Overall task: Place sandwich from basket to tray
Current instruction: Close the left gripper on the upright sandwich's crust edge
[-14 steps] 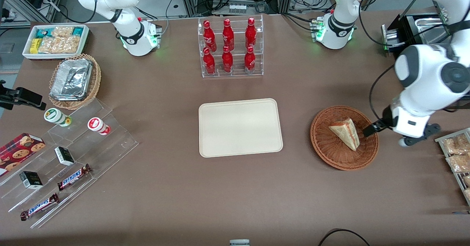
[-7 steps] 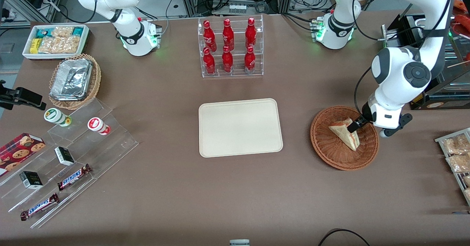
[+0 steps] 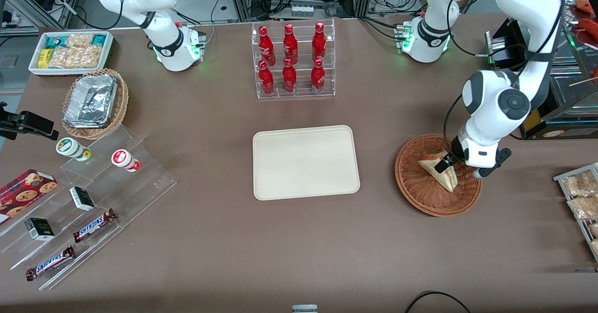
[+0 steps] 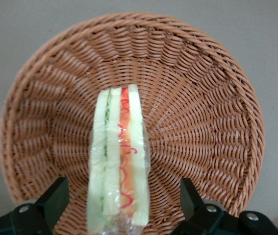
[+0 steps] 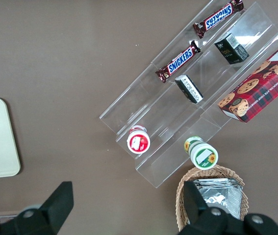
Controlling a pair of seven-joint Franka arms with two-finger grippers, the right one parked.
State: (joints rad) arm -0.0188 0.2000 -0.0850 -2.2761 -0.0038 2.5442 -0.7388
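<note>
Two spread fingers (image 4: pixel 55 198) of the gripper (image 4: pixel 121 200) flank the sandwich (image 4: pixel 119 161).

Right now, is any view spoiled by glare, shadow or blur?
Front view: even light, soft shadow under the tool on the basket. Left wrist view: sandwich wrap shows slight sheen, weave sharp, open fingers a bit soft. Right wrist view: clear.

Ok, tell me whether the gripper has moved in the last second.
Yes. The gripper has moved from the basket rim inward, over the sandwich, fingers open.
</note>
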